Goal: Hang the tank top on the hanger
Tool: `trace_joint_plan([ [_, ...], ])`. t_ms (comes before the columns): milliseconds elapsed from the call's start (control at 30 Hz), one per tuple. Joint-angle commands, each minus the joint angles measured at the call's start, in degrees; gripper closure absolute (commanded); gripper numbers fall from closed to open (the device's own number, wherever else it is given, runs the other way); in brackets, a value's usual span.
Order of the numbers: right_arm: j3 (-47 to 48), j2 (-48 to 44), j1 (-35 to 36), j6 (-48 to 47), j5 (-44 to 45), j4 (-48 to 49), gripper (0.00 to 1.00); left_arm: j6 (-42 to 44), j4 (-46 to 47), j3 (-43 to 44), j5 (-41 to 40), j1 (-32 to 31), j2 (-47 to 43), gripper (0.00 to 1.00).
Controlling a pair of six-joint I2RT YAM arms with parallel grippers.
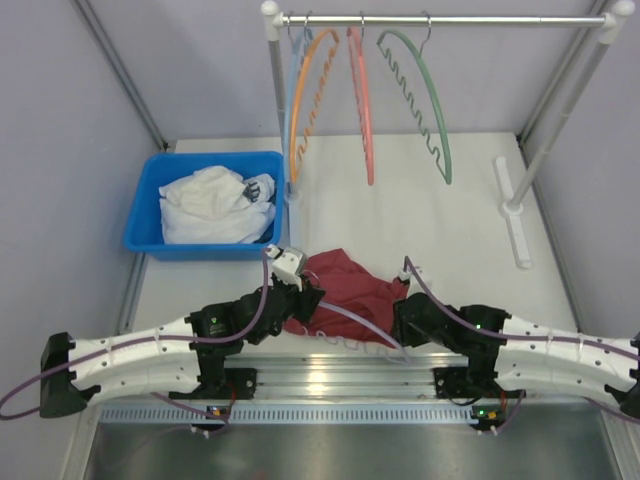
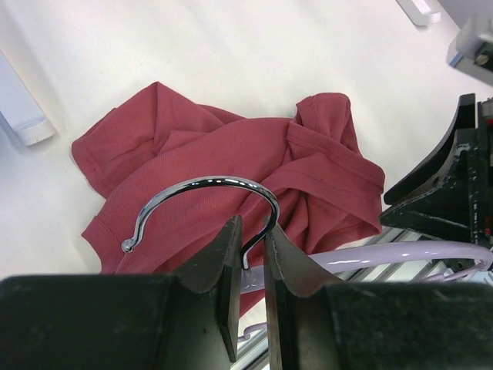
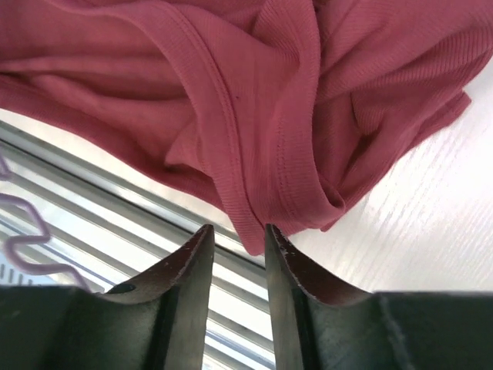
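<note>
- The left hand (image 2: 252, 228) is closed tight on the neck of the hanger (image 2: 400, 253), just under its metal hook (image 2: 208, 183).
- The tank top (image 2: 231, 146) lies crumpled on the white surface (image 2: 231, 46) between the two arms, with the hanger's lavender arm at its near edge.
- The right hand (image 3: 239, 235) — fingers narrowly parted — is set at a hemmed fold; whether the fold is pinched cannot be told.
- One single strap layer should be lifted and spread open before the hanger's arm is threaded through it — bunched cloth would likely snag.

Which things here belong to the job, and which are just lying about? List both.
Job: tank top; lavender hanger, held by left gripper.
Lying about: blue bin, white cloth, orange hanger, salmon hanger, green hanger, rail.
</note>
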Motion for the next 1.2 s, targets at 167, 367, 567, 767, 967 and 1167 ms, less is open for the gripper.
trace_joint_plan([
  [167,-1.2,3.9,0.9,-0.3,-0.6,2.7,0.59,-0.8,1.5,-0.1,0.9,-0.2,-0.3,1.0],
  [367,-0.6,7.7,0.9,-0.8,-0.9,3.5,0.54,-0.8,1.6,-0.2,1.0,-0.1,-0.2,1.0],
  [567,-0.6,8.2,0.9,-0.3,-0.2,3.7,0.75,-0.5,1.7,-0.1,0.9,-0.1,0.1,1.0],
  [767,-0.3,6.1,0.9,0.4,0.6,2.2,0.99,-0.7,1.6,-0.1,-1.3,-0.1,0.2,1.0],
  [967,1.2,2.4,0.9,2.0,1.7,-1.8,1.0,-3.3,-0.2,-0.1,-8.3,-0.1,-0.2,1.0],
  [1167,2.9,-0.8,0.9,3.8,2.0,-5.4,1.0,-4.3,0.1,-0.2,-14.2,-0.1,0.6,1.0],
])
